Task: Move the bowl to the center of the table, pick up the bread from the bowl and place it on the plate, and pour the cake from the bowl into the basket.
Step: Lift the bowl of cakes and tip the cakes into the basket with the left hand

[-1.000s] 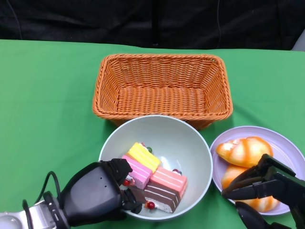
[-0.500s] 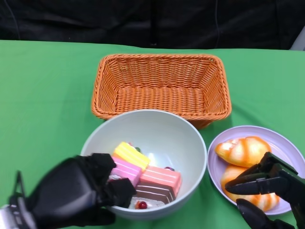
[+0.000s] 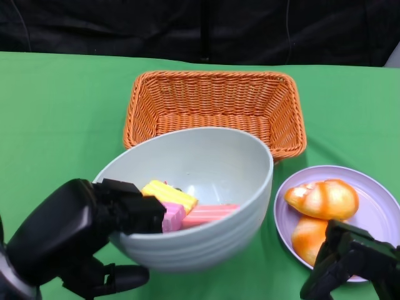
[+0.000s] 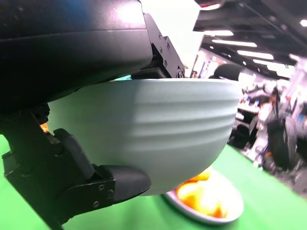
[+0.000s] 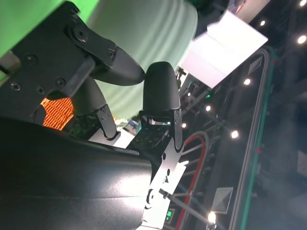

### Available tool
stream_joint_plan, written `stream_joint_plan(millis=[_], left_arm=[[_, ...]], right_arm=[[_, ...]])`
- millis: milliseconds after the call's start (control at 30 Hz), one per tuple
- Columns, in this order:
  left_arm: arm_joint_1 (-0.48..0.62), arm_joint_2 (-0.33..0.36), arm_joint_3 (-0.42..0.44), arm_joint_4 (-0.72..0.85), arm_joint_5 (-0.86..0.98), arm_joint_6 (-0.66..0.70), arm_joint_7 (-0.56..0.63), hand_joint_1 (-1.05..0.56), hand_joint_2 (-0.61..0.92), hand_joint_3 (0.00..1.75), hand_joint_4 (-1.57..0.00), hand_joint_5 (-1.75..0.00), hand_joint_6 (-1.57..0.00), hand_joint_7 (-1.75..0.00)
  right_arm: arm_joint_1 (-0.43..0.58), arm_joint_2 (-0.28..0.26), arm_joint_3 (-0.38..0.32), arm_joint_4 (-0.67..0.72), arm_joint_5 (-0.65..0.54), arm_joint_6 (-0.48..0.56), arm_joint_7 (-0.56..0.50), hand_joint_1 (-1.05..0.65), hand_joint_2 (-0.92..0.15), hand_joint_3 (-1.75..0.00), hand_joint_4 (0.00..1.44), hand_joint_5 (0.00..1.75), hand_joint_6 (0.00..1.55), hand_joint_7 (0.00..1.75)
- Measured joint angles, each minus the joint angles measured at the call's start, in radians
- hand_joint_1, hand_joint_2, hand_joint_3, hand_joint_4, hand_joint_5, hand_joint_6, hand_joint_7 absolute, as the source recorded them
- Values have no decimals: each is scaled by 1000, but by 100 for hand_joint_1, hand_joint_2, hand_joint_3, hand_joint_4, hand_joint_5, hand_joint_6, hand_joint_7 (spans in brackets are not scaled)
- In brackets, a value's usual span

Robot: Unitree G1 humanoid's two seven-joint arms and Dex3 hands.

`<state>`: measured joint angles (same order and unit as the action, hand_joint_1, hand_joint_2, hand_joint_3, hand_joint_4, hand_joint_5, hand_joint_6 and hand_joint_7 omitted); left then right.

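My left hand [image 3: 81,234] grips the near-left rim of the pale grey-green bowl [image 3: 206,244] and holds it lifted off the table, tilted toward the basket. Inside it lie cake slices: a yellow one [image 3: 169,194] and pink ones [image 3: 206,215]. The left wrist view shows the bowl's [image 4: 148,129] ribbed underside above the cloth, my thumb [image 4: 117,182] under it. The orange wicker basket [image 3: 215,106] stands empty just behind the bowl. Two glazed bread rolls [image 3: 322,199] lie on the lilac plate [image 3: 378,209] at the right. My right hand [image 3: 353,262] hovers at the plate's near edge, fingers curled, holding nothing.
A green cloth [image 3: 56,119] covers the table, with a black backdrop behind its far edge. The plate sits close to the bowl's right side and the basket's near-right corner. Open cloth lies to the left of the basket.
My left hand has raised the bowl off the table and tipped it toward the basket; the cakes still lie inside it. My right hand has dropped lower at the plate's near edge.
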<state>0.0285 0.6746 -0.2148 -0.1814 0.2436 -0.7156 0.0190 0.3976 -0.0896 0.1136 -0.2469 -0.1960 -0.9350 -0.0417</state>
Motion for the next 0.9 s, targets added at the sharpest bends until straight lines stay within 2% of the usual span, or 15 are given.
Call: stream_joint_plan(millis=[100, 233, 433, 700, 900], left_arm=[[-6, -54, 1, -8, -83, 53, -72, -17, 14, 165, -107, -175, -84, -175], [-32, -140, 0, -39, -164, 154, -143, -12, 10, 173, -106, -175, -85, -175], [-87, -270, 1, -57, -240, 295, -208, -11, 18, 175, -108, -175, -90, -175], [-186, -436, 12, 20, -284, 381, -233, -12, 30, 161, -108, -175, -91, -169], [-276, -577, 47, 138, -291, 408, -213, -14, 27, 166, -106, -175, -89, -170]], right_arm=[[0, 0, -4, 7, -17, 3, 6, -17, -15, -173, 91, 175, 80, 155], [-3, 0, -6, 24, -31, 23, 13, -16, -16, -175, 90, 175, 81, 154], [-12, 0, -6, 51, -44, 26, 20, -16, -16, -175, 91, 175, 82, 153], [-21, 1, -6, 74, -52, 36, 21, -15, -17, -175, 92, 175, 82, 149], [-25, 1, -6, 85, -63, 39, 21, -17, -17, -175, 91, 175, 82, 149]])
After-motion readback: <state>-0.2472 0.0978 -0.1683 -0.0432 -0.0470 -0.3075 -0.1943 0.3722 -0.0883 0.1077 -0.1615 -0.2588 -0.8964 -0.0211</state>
